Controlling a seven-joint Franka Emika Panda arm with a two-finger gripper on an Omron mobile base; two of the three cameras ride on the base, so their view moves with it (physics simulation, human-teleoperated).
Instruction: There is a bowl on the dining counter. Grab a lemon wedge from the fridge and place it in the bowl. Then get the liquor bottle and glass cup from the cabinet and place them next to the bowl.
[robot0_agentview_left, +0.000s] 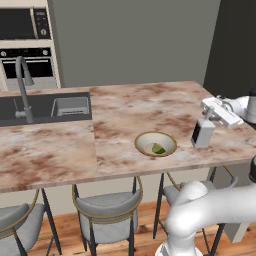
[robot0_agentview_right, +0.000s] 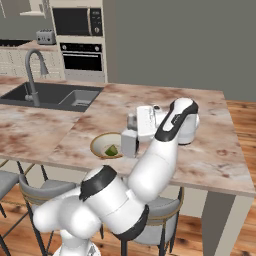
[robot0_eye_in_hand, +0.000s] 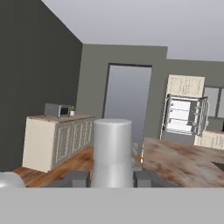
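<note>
Because the lemon wedge (robot0_agentview_left: 158, 148) already lies in the bowl (robot0_agentview_left: 155, 144) at lower centre, we keep the gripper (robot0_agentview_left: 204, 131), jaws clamped on the liquor bottle (robot0_agentview_left: 202, 134), just right of it above the dining counter (robot0_agentview_left: 125, 115), upright for release.

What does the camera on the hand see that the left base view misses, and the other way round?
Hand view: a tall fridge standing open far off, a cream sideboard carrying a small grey box, and a pale doorway.
Left base view: a round pale bowl holding a small olive-yellow lemon wedge, a dark sink with a tall grey tap, and grey padded stools.
Both: the pale whitish squarish bottle gripped in the jaws, and the beige marbled stone counter.
</note>
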